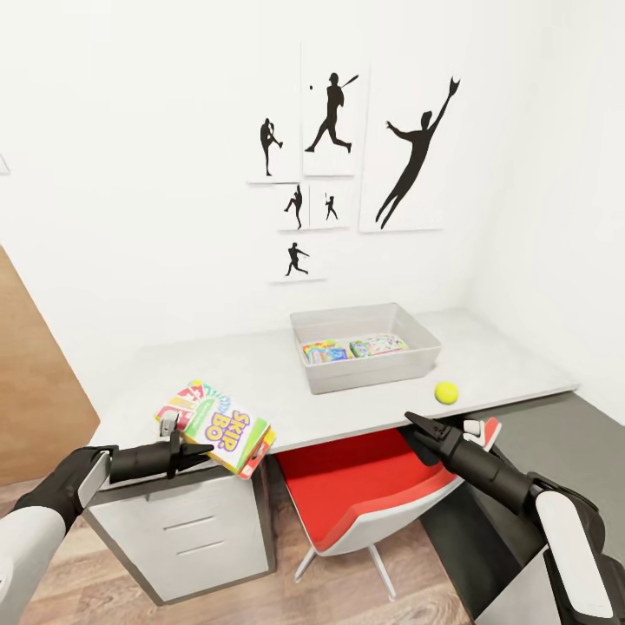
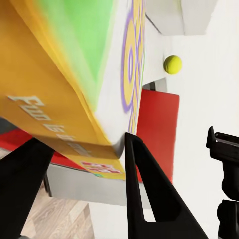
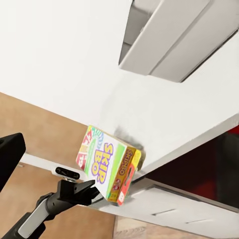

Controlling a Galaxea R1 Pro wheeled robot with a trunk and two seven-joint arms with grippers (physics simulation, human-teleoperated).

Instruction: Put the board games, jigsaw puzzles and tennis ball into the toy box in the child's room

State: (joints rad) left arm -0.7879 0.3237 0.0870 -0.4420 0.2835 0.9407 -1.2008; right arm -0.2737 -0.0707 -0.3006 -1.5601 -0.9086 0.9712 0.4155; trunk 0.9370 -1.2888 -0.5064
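The left hand (image 1: 193, 451) was clamped on the near edge of the Skip-Bo box (image 1: 221, 427), which hung tilted at the front left corner of the bench (image 1: 260, 373), partly over the edge above the drawers (image 1: 187, 529). In the left wrist view a finger (image 2: 142, 184) sat pressed under the box's white face, the orange side toward the camera. By my reading this game was still to be carried over; the tub (image 1: 369, 347) lay well ahead and to the right of that hand.

In the tub two bright flat items (image 1: 351, 349) lay side by side on the floor (too small to tell whether games or puzzles). So part of the job looked done, though I could not count everything from here.

The ball (image 1: 446, 392) sat on the bench just in front of the tub's right corner, ahead of the right hand (image 1: 418, 430), and remained to be put in. That hand hovered at the bench's front edge holding nothing; its fingers stood apart.

A red chair (image 1: 365, 486) was tucked under the bench between the two hands, below the path. Nothing stood on the bench between the box and the tub. Baseball silhouettes (image 1: 334, 165) hung on the wall behind.
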